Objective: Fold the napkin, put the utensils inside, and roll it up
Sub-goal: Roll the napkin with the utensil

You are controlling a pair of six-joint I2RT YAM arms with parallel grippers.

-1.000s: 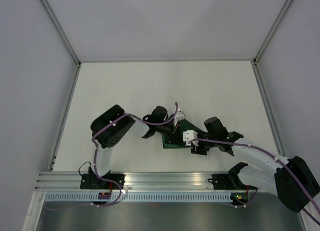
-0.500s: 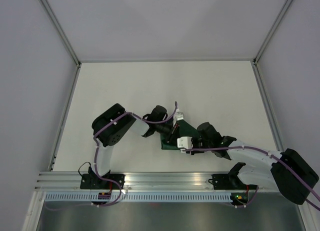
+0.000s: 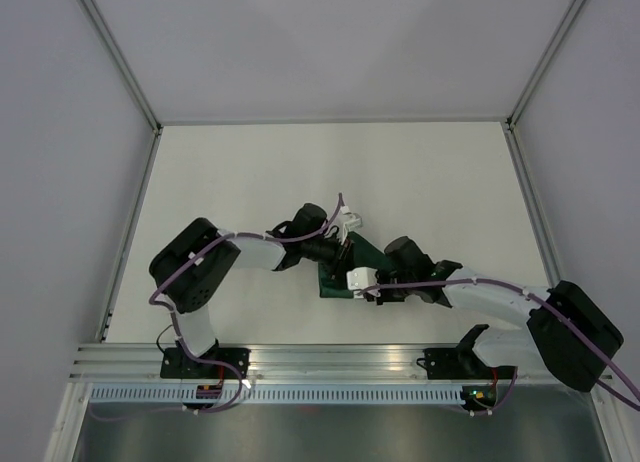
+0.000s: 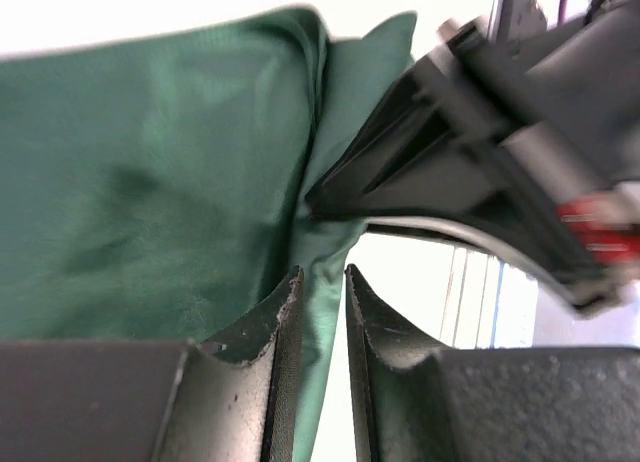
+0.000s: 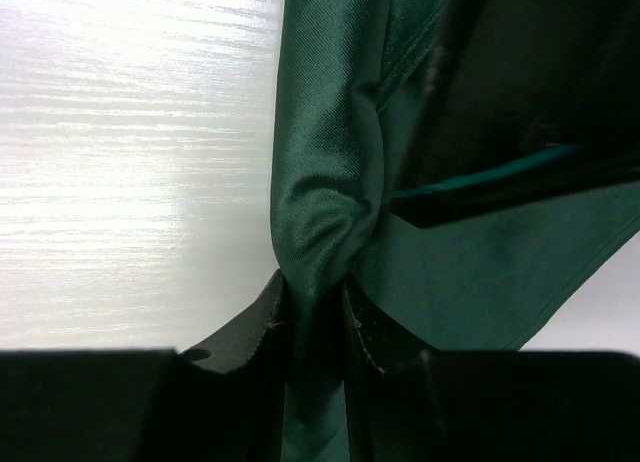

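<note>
**My right gripper pinches the green napkin**

My left gripper (image 4: 320, 302) is slightly open by the napkin (image 4: 150, 182), not holding it. A thin edge of the cloth shows beyond its rough, pitted black fingers (image 4: 280, 322). My right gripper (image 5: 312, 307) is clamped on it, squeezing a thick rounded fold into a narrow waist. The cloth is dark green and finely woven with a slight sheen, and it is bunched and creased rather than flat. My right arm's black head crowds the upper right of the left wrist view, its tip against the cloth. From above, the napkin is gathered between my two heads, mostly hidden under them, toward the near middle of the white, faintly grained table (image 3: 250, 172). Pale grey walls (image 3: 60, 132) enclose it. A ribbed metal rail (image 3: 320, 357) runs along the near edge.
</note>
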